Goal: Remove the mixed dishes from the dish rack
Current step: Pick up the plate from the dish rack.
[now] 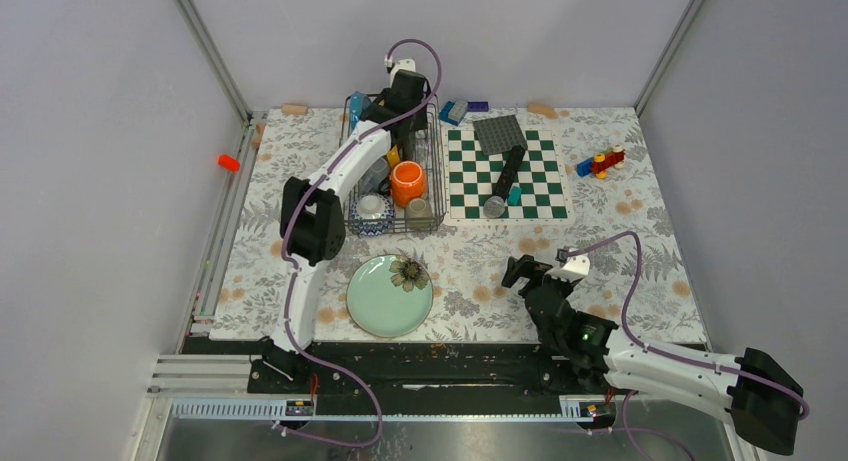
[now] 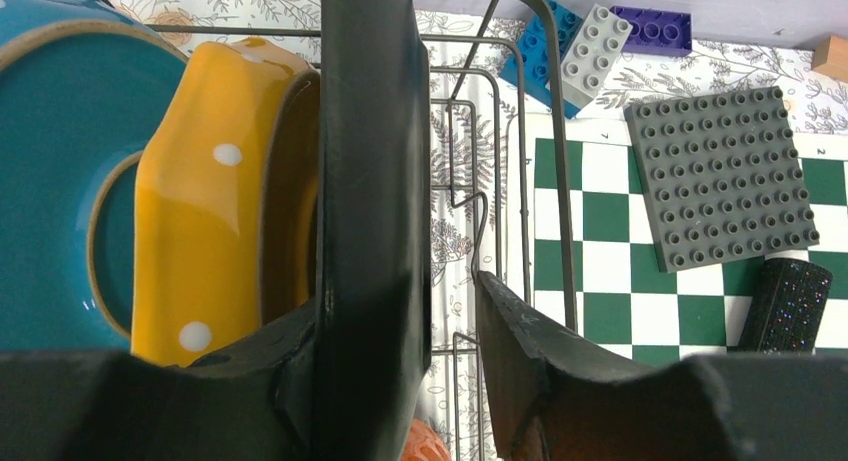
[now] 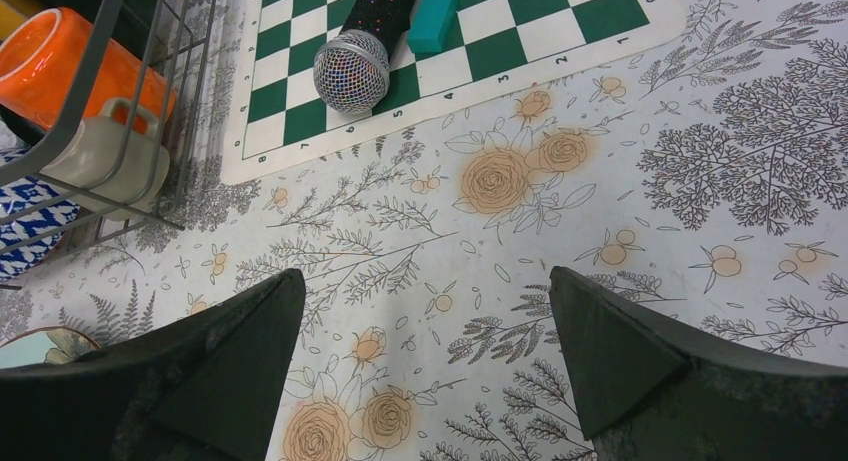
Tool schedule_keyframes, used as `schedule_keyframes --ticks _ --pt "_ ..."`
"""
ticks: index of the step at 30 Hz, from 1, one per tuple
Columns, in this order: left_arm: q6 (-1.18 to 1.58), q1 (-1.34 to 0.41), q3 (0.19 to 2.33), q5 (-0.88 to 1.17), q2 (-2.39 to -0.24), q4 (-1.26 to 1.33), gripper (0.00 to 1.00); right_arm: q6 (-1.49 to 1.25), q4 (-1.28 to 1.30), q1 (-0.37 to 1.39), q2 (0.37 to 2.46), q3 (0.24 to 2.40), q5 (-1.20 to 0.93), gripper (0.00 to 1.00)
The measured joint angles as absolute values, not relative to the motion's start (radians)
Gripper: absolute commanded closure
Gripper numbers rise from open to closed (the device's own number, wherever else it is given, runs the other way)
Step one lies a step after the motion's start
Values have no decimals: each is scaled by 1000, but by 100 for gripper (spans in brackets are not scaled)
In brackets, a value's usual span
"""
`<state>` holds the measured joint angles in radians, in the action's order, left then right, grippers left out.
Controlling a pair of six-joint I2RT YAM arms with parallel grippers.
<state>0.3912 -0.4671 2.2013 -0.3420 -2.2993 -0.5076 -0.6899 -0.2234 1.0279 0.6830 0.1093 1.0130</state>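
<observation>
The desk [image 1: 480, 281] is spread with a flowered cloth [image 3: 650, 101] and boxed in by plain grey walls [image 1: 100, 131], with metal posts [image 1: 210, 51] at the far corners. Nearest, the right gripper [image 3: 422, 276] hangs over bare cloth, its fingers spread wide with nothing between them. To its left a pale green plate [image 1: 385, 303] lies flat on the desk; a dark flower-like thing on its far rim is too small to make out.

Beyond stands the dish rack [image 1: 430, 161], with a patterned bowl [image 1: 372, 211] and a grey cup [image 3: 105, 156] at its near end, then an orange mug [image 1: 408, 182]. At the far end the left gripper [image 2: 395, 306] straddles a dark plate [image 2: 370, 131] standing on edge. The left finger meets it and the jaws are closed on it. Left of it stand a yellow dotted plate [image 2: 210, 211] and a blue plate [image 2: 60, 181] — both cut off by the frame.

Right of the rack a checkerboard [image 1: 530, 171] carries a microphone [image 3: 352, 71] and a grey studded square [image 2: 720, 176].
</observation>
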Motion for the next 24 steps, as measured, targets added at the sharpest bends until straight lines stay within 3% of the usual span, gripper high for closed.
schedule_keyframes --ticks 2,14,20,24 --pt "392 -462 2198 -327 -2294 -512 60 -690 -219 1028 682 109 1013 0" --pt "349 -445 2198 -274 -2276 -539 47 -690 -207 1028 710 128 1032 0" --pt "324 -447 2199 -261 -2263 -539 47 -690 -207 1028 731 134 1036 0" --pt "313 -447 2203 -262 -2262 -551 59 -690 -207 1028 733 134 1037 0"
